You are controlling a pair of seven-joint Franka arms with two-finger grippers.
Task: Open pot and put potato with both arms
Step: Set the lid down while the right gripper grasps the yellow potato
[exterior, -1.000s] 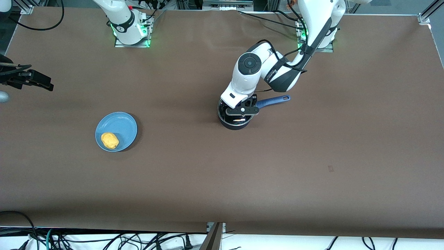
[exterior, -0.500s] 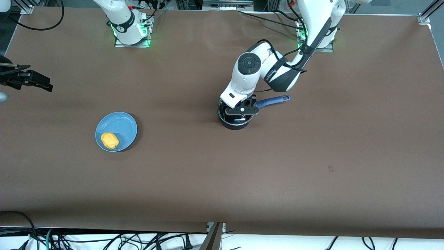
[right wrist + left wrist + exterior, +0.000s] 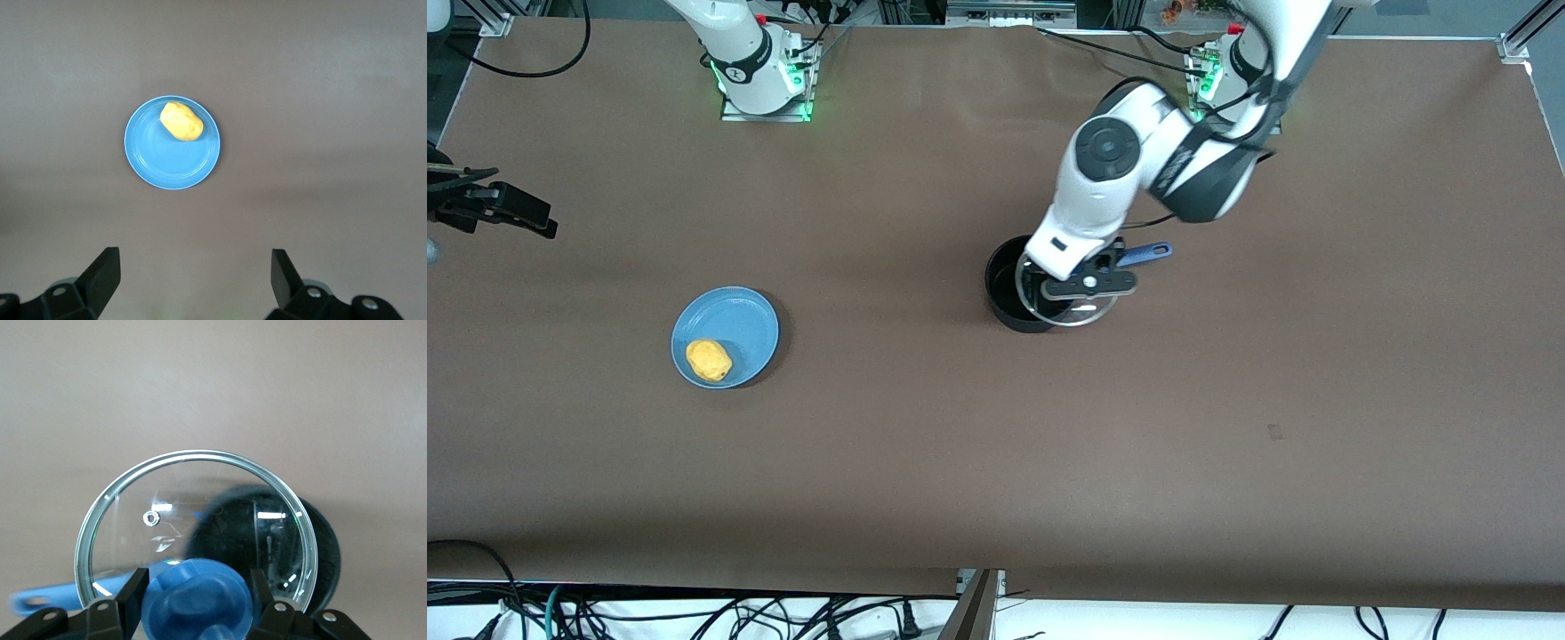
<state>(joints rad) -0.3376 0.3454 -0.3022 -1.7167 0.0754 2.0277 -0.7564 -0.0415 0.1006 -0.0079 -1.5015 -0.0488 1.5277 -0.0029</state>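
From the high front camera, the left gripper (image 3: 1089,285) hangs over the brown paper-covered table (image 3: 1227,400) with its fingers clamped on the blue knob of the round glass lid (image 3: 1069,311), which is lifted off and overlaps the rim of the small black saucepan (image 3: 1009,293) on the side of the pan's long blue handle (image 3: 1149,254); the pan's mouth is only partly uncovered and looks empty. The lumpy yellow-orange potato (image 3: 709,360) lies on a flat blue plate (image 3: 738,324) toward the right arm's end of the table, well apart from the pan, and the right gripper (image 3: 503,209) waits up over the table's edge at that end. In the left wrist view the fingers (image 3: 133,587) pinch the blue knob (image 3: 197,597) squarely from both sides, and the pan shows dark through the glass lid (image 3: 193,493). I would judge the lid rigid, smooth and breakable, so it wants a gentle set-down. In the right wrist view the fingers (image 3: 103,270) stand wide apart and hold nothing, high over the plate (image 3: 170,160) with the potato (image 3: 181,121) near its rim. The potato looks light, firm and a little rounded, best taken across its narrow middle.
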